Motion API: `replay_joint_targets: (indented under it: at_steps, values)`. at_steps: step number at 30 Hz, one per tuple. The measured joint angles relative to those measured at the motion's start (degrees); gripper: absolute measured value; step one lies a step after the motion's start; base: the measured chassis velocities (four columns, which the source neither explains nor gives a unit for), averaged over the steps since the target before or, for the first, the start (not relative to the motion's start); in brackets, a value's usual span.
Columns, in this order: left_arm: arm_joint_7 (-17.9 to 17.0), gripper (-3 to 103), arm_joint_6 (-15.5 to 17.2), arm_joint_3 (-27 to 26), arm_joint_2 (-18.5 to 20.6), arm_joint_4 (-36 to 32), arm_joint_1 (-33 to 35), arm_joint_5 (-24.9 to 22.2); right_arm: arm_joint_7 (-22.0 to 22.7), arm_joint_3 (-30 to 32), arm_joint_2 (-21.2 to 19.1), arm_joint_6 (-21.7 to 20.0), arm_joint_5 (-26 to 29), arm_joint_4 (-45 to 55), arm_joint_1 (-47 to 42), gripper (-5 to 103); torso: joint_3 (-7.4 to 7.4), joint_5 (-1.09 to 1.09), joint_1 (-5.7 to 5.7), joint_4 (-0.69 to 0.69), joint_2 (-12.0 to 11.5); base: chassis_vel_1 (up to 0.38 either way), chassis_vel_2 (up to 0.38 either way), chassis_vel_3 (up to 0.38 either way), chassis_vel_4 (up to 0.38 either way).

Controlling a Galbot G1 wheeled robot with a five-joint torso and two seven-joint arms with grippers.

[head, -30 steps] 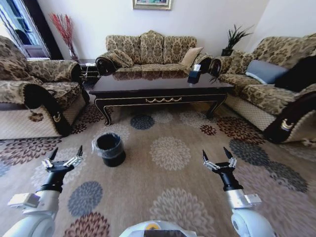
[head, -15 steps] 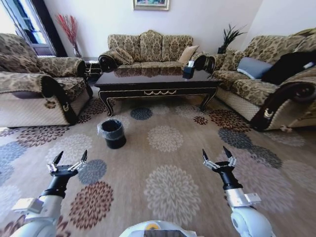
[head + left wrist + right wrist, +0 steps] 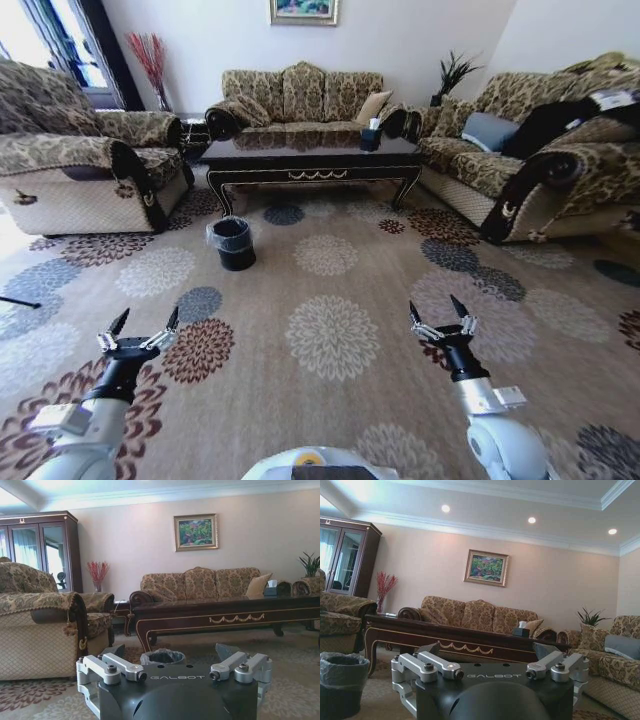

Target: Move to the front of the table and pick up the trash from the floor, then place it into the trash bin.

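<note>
left gripper (image 3: 139,322) open; right gripper (image 3: 441,311) open; trash bin (image 3: 233,243) near table (image 3: 310,155)

The table (image 3: 310,160) is long, low and rectangular, of glossy dark brown-black wood with a gold scroll ornament in the middle of its apron and curved legs; it stands far across the room. Its tabletop gleams with reflections. The trash bin (image 3: 233,243) is a small round black bucket with a thin clear liner puffed around its rim, standing upright on the floor (image 3: 330,300) just in front of the table's left end, apart from its leg. The floor is beige-tan carpet patterned with large round flower medallions in brown, navy, grey-blue and cream.
</note>
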Motion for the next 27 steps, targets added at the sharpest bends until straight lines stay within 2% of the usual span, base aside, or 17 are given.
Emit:
replay_joint_targets:
  at_steps: [6, 10, 21, 27]
  values:
    - [-0.03, 100, -0.41, 0.22, -0.29, 0.31, 0.04, 0.52, -1.42, -0.35, 0.26, 2.55, -0.15, -0.76, -0.02, 100, -0.02, 0.00, -0.01, -0.02, 0.00, 0.265, -0.344, -0.271, 0.325]
    - [-0.05, 100, -0.42, 0.41, -0.41, 0.15, 0.06, 0.72, -2.09, -0.21, 0.44, 3.32, -0.31, -0.83, -0.18, 100, -0.02, 0.00, -0.01, -0.01, 0.01, 0.089, -0.154, -0.103, 0.150]
    - [-0.67, 100, -0.16, 1.12, -1.10, -0.37, 0.01, 0.60, -2.56, 0.02, 0.97, 3.91, -0.23, -0.31, -0.31, 100, 0.02, -0.01, 0.01, -0.01, -0.01, -0.007, 0.025, 0.020, -0.015]
    - [-0.61, 100, -0.45, 0.98, -1.34, -0.37, -0.02, 1.01, -5.77, 1.39, 1.68, 4.48, -0.03, -0.25, -0.69, 100, 0.00, 0.00, 0.01, -0.01, -0.01, 0.000, 0.000, 0.000, 0.000]
